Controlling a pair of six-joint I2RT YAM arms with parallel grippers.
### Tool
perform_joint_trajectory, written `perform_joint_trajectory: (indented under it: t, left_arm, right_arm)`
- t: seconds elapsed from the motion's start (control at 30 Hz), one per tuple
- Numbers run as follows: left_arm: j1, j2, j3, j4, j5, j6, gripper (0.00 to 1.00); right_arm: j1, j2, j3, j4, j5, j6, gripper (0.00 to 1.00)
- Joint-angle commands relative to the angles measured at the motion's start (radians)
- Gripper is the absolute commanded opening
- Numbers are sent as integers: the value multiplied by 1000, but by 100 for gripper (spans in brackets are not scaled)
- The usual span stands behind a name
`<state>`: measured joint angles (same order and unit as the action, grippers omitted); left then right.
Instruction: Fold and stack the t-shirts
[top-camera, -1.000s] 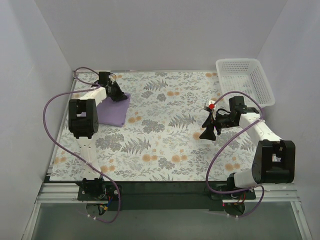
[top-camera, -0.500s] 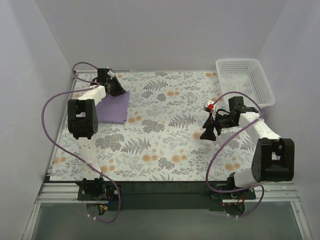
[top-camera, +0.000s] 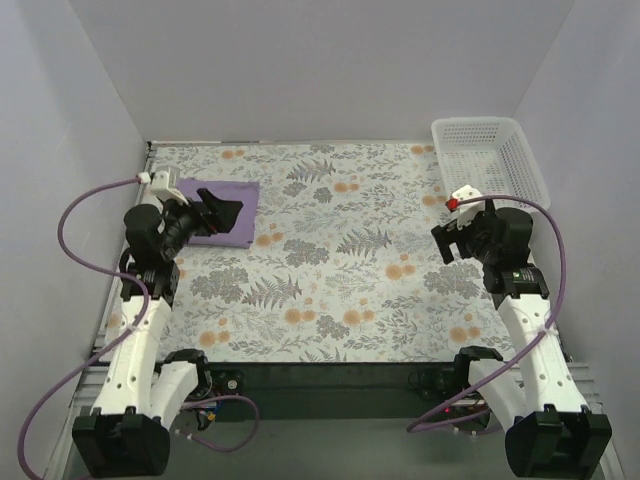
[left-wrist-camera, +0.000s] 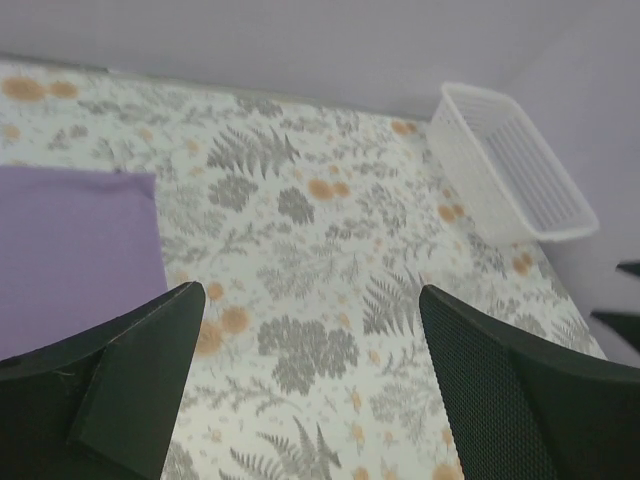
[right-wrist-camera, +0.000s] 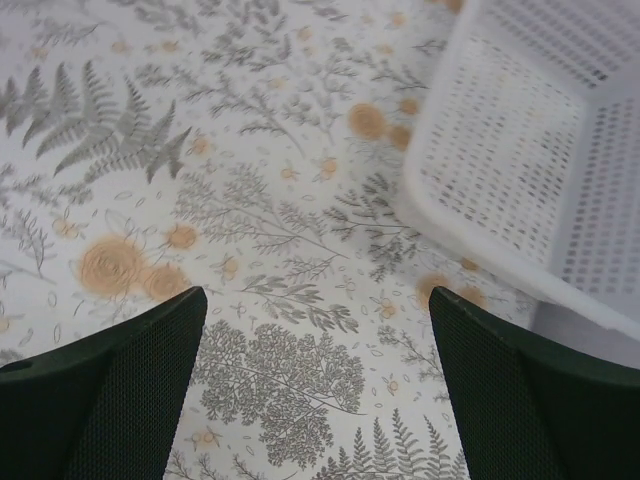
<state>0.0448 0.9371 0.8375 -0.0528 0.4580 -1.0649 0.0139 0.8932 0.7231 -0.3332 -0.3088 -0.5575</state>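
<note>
The lavender t-shirt (top-camera: 205, 238) lies folded into a flat rectangle at the far left of the flowered table. My left gripper (top-camera: 222, 212) hovers over it, open and empty. The left wrist view shows the t-shirt (left-wrist-camera: 70, 250) at the left edge, behind the left finger. Between the fingers of the left gripper (left-wrist-camera: 310, 293) there is only tablecloth. At the right side of the table my right gripper (top-camera: 440, 243) stands open, near the basket. In the right wrist view the right gripper (right-wrist-camera: 315, 295) has nothing but floral cloth between its fingers.
A white lattice basket (top-camera: 478, 122) sits at the far right corner, also seen as the basket (left-wrist-camera: 520, 170) and the basket (right-wrist-camera: 540, 130) in the wrist views. Grey walls close the table on three sides. Purple cables loop beside each arm.
The left gripper opened, let go of the folded t-shirt and drew back toward the near edge. The right arm also pulled back and its jaws widened a little.
</note>
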Motion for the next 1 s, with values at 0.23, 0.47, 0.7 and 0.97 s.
perform_joint_trajectory:
  t: [0.23,0.47,0.7,0.97]
  left_arm:
    - [-31,-264,-244,-182,-30,46,90]
    - [-65,-281,-256,-185,-67,46,91]
    - [-74,-288,-259,-185,-76,46,91]
    - [-80,-282,-261,-186,-79,48,91]
  right_arm:
    - [-5,-160,-31,132,496,432,98]
    - [-68,-171,-47,120,468,432,98]
    - [-97,-158,-47,115,435,429,98]
    - [-100,-162,-53,117,459,421,98]
